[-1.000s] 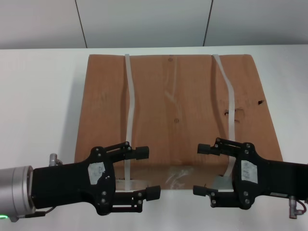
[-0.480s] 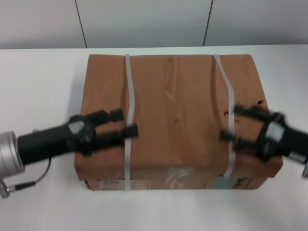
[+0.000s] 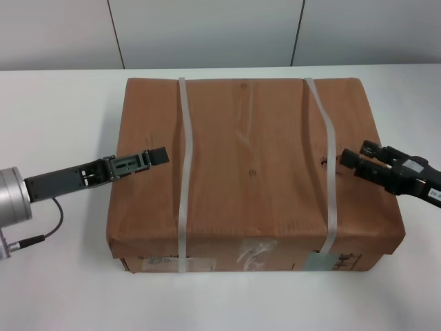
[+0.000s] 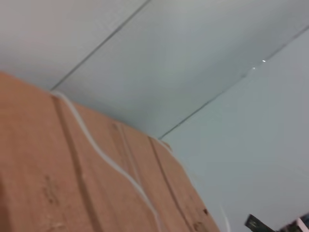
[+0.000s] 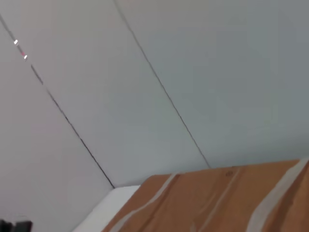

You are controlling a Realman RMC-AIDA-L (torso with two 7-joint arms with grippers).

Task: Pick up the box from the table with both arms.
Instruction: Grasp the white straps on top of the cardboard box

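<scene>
The brown cardboard box [image 3: 255, 158] stands on the white table [image 3: 55, 110], with two whitish straps [image 3: 185, 172] running front to back and a grey label [image 3: 318, 262] on its front face. My left gripper [image 3: 157, 156] is turned edge-on and hovers over the box's left top edge. My right gripper [image 3: 355, 153] is open and empty over the right top edge, fingers pointing inward. The left wrist view shows the box top [image 4: 58, 169] and a strap [image 4: 106, 162]. The right wrist view shows the box top [image 5: 217, 198].
A grey panelled wall [image 3: 207, 31] rises behind the table's far edge. White tabletop shows on both sides of the box and in front of it. The left arm's silver body [image 3: 14, 200] and a cable lie over the table at the left.
Both grippers have moved from the box's front edge out and back to its left and right sides. They have turned edge-on.
</scene>
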